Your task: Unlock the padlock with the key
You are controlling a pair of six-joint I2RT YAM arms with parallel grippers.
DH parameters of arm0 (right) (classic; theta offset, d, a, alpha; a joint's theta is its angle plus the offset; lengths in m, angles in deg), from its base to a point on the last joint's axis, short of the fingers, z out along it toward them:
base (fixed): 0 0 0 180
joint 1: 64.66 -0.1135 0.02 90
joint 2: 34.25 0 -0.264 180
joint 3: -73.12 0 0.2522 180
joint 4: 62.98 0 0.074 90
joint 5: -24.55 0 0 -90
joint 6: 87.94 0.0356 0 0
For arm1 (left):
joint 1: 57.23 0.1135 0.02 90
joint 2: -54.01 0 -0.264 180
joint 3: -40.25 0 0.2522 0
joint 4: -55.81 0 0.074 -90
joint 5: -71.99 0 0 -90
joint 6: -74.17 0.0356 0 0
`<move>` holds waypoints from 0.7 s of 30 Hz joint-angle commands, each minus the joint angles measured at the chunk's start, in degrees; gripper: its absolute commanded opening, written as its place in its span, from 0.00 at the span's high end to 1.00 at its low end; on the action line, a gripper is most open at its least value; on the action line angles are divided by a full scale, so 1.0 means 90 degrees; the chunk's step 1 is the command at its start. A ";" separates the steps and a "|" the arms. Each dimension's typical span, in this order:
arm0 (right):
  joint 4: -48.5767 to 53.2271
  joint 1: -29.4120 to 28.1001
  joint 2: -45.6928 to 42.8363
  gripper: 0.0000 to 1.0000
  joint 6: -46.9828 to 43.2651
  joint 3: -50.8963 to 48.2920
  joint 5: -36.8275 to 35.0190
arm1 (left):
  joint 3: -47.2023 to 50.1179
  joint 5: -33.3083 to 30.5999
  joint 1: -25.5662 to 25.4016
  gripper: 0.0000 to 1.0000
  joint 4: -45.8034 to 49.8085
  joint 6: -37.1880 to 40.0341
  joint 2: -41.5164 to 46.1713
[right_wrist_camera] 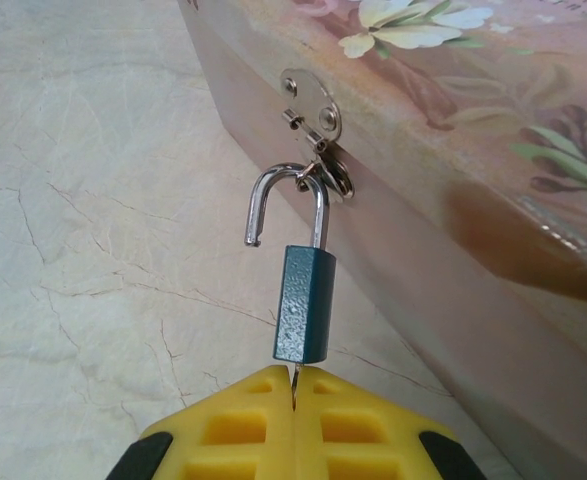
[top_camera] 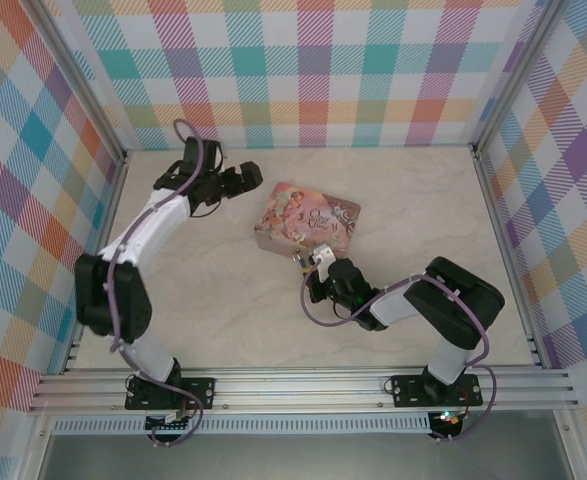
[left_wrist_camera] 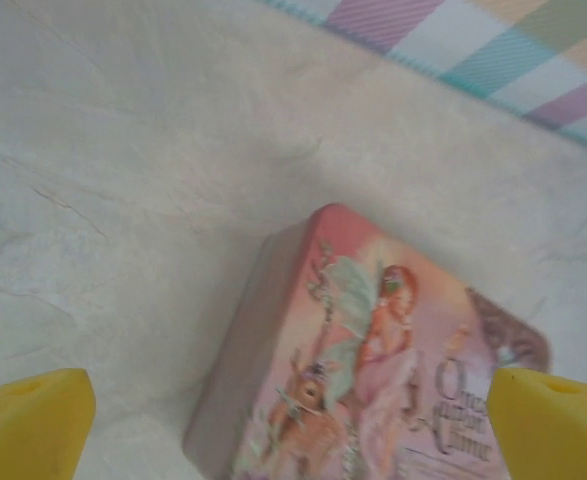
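Right claw pinched the key

We held the key nipped under the padlock, which hung from the hasp of the tin, one shackle leg free. Beyond, our left claw gaped over the tin, likely to steady it.

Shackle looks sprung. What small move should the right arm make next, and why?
Probably ease the padlock sideways to slip its shackle out of the hasp on the tin: the shackle's short leg hangs free of the teal body, so it looks unlocked, while the right fingers grip the key under it.
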 commanded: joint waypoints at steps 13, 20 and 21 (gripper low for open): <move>0.0103 0.0032 0.0042 1.00 0.0368 0.0211 0.0196 | -0.1615 0.1968 -0.0090 0.08 -0.0147 0.0689 -0.2606; 0.0262 0.0070 -0.0003 1.00 0.0453 0.0203 0.0211 | -0.1545 0.1504 -0.0098 0.19 0.0068 0.0786 -0.2906; 0.0283 0.0080 -0.0019 1.00 0.0463 0.0197 0.0213 | -0.1458 0.1403 -0.0098 0.20 0.0100 0.0824 -0.2880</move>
